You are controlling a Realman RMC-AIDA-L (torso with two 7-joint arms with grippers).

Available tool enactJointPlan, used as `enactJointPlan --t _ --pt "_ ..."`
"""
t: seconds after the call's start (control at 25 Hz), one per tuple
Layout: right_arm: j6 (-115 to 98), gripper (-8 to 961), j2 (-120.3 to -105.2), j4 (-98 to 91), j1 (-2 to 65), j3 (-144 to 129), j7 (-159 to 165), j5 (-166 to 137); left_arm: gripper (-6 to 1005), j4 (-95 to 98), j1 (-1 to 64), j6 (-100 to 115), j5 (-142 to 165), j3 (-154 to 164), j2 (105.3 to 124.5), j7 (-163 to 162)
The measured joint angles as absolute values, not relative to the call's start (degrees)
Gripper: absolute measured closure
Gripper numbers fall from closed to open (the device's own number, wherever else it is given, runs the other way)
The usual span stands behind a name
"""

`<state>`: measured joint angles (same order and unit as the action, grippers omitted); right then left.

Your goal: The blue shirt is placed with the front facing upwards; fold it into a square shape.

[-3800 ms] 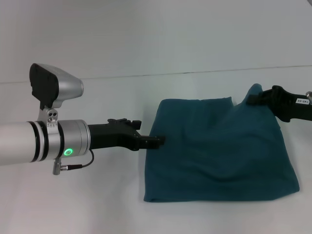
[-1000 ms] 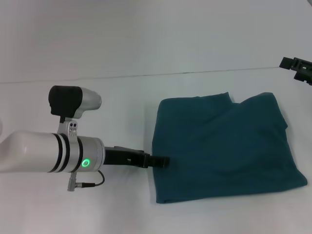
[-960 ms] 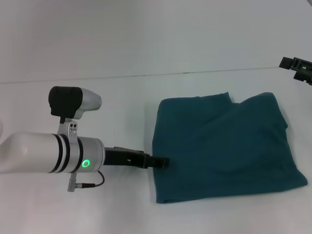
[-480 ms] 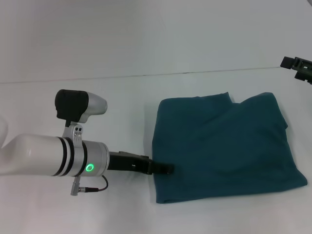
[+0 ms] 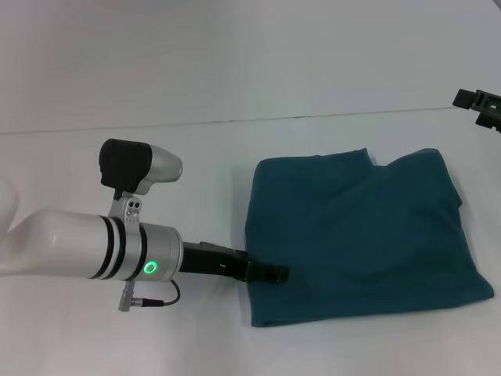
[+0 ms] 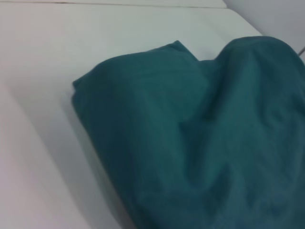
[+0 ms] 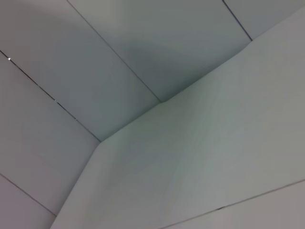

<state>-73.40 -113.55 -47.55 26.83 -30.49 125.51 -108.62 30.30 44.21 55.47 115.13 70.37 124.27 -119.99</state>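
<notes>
The blue shirt [image 5: 364,239] lies folded into a rough square on the bench [image 5: 196,157], the left gripper [image 5: 270,274] low at its near-left edge, apparently to tidy it, jaws' state untellable, right gripper [image 5: 477,103] parked far right.

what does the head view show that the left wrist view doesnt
Only the head view shows both arms: the left gripper at the folded dark teal-blue cotton shirt's near left edge, and the right gripper off at the far right, clear of the cloth. Only the left wrist view shows the shirt's rounded folded edge up close. Both show the shirt on the white table.
</notes>
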Motion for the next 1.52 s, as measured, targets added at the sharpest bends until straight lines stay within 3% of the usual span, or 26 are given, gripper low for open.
enactJointPlan --t 0.8,1.2,1.52 --pt "-73.0 22 -113.55 -47.6 27.2 -30.4 125.5 -108.6 89 30.7 44.8 55.1 115.6 70.5 124.26 -118.6" --pt "-73.0 22 -113.63 -47.5 27.5 -30.4 125.5 -108.6 495 30.8 45.1 54.8 115.8 70.5 124.1 -118.7" --pt "-73.0 24 -113.87 -47.0 27.8 -30.8 124.6 -108.6 729 31.3 44.5 54.9 115.8 69.9 123.57 -118.9"
